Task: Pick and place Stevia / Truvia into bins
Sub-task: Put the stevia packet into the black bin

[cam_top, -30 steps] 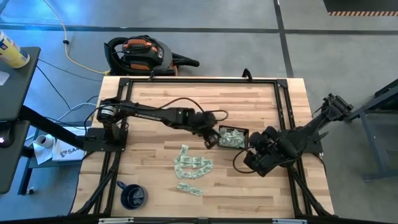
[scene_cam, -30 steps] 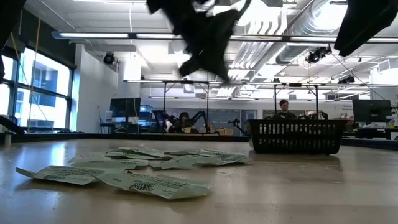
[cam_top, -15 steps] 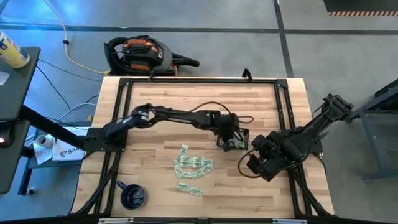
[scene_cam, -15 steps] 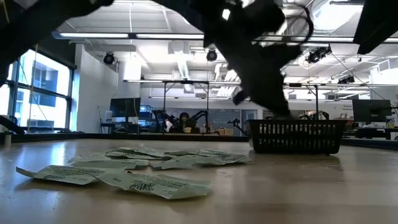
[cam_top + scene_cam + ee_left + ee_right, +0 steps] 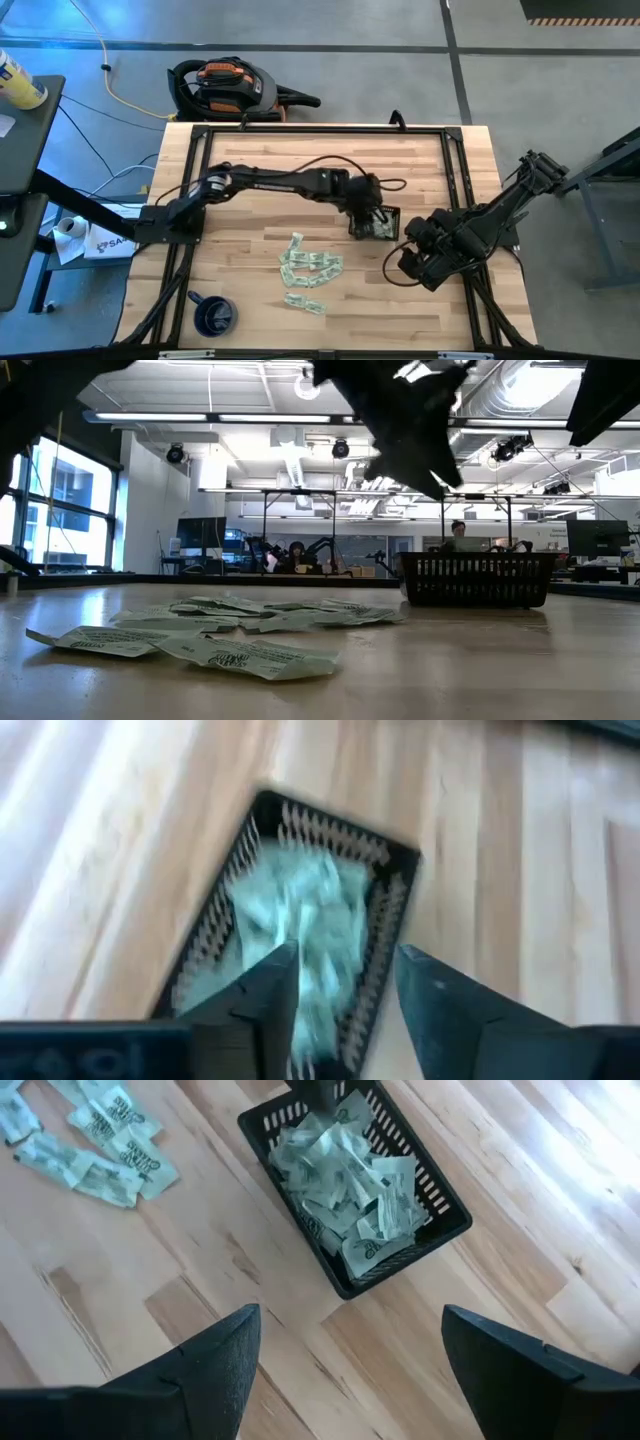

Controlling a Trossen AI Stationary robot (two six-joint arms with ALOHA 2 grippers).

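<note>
Left tool [image 5: 345, 985] hovers open and empty above the small black gridded plastic tray [image 5: 376, 223] at centre frame, presumably to drop pale green paper sachets [image 5: 345, 1175] there, while more sachets [image 5: 305, 268] lie lower-centre on the desk [image 5: 250, 240]; right tool [image 5: 345, 1355] waits open.

Lying on the grey floor beyond the table's far edge: an orange-and-black vacuum [image 5: 225, 85], nozzle pointing right, with a yellow cable [image 5: 118, 85] trailing away to its left. Standing at the near left corner of the wooden table [image 5: 250, 300]: a dark blue mug [image 5: 213, 315]. Off to the left of the table: a dark side desk [image 5: 25, 130] carrying a yellow-capped bottle [image 5: 18, 82] at the far end, plus a roll of white tape [image 5: 68, 227] and papers lower down. Seated far back in the room past the table: two people [image 5: 458, 535] among workstations and monitors [image 5: 598, 538], under ceiling ducts and strip lights.
</note>
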